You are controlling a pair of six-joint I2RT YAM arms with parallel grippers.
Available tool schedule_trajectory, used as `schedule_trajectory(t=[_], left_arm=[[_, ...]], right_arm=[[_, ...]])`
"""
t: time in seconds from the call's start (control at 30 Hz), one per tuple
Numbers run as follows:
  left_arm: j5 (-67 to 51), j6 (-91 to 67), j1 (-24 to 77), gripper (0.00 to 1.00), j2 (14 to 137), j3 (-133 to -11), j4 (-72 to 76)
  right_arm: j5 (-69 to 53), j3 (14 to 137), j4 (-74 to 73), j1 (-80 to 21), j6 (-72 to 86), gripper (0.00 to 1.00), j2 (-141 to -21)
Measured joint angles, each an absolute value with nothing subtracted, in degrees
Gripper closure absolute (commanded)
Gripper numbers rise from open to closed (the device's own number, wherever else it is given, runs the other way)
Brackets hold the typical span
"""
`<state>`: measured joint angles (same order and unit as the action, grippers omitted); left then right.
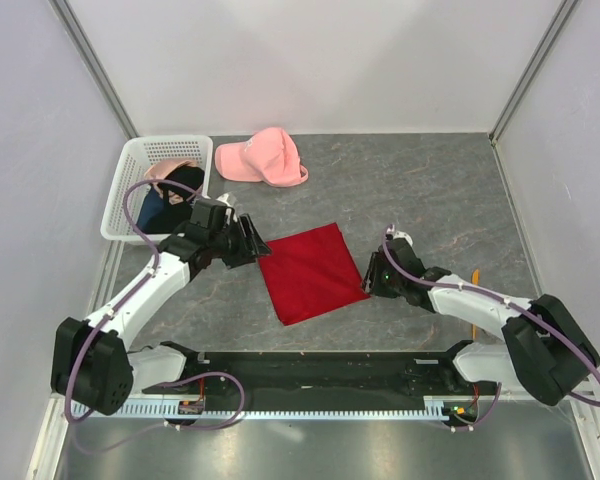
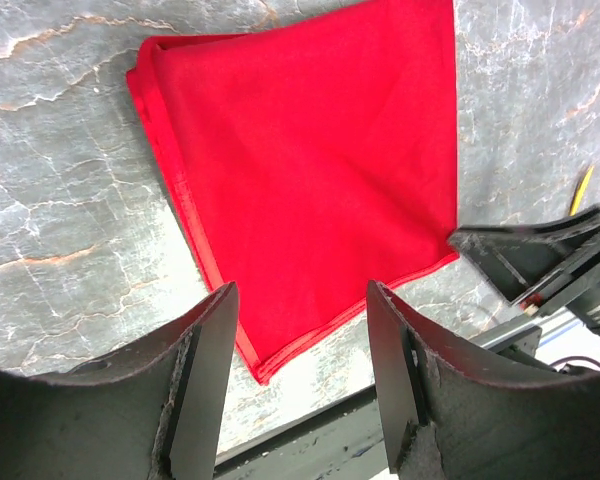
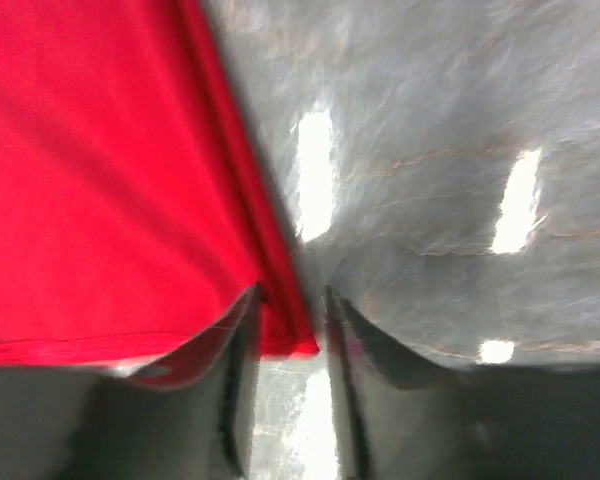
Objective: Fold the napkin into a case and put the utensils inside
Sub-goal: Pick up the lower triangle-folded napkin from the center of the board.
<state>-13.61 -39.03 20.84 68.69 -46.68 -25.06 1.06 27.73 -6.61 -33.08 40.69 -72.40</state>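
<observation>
1. The napkin (image 1: 310,272) lay flat on the table (image 1: 430,190) between the two arms. Its edges showed doubled layers, so the folding looked part done, with no narrow case formed yet.
2. The left gripper (image 2: 300,385) hung over the cloth's left corner, fingers spread wide and holding nothing.
3. The right gripper (image 3: 292,350) sat at the opposite corner, jaws narrowly apart with the red hem between them. That view was blurred, so I could not tell whether it pinched the cloth.
4. The utensils (image 1: 475,276) lay well apart from the napkin, beside the right arm.
5. The next move likely called for a firm hold on a corner, then carrying one edge across with the layers kept aligned.
</observation>
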Motion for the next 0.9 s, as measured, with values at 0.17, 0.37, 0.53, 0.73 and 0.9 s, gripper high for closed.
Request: schedule_trajectory(t=[0.17, 0.37, 0.53, 0.73, 0.9], left_arm=[[-15.3, -39.0, 18.1, 0.39, 66.6, -45.3, -24.7], [-16.7, -39.0, 14.0, 0.39, 62.7, -43.4, -24.7], [-17.7, -39.0, 10.9, 0.39, 60.5, -42.3, -24.9], [-18.8, -38.9, 7.1, 0.39, 57.9, -41.7, -25.8], [-21.4, -38.4, 2.0, 0.39, 56.5, -40.8, -26.6]], right_arm=[[8.6, 31.9, -14.7, -33.6, 36.6, 0.34, -72.1], [18.2, 41.7, -25.1, -45.4, 31.6, 0.37, -74.1], [17.3, 54.6, -24.1, -58.5, 28.3, 0.39, -85.2], [10.5, 63.3, -22.2, -66.3, 24.6, 0.42, -97.8], [7.8, 67.4, -21.5, -68.9, 22.0, 0.48, -103.7]])
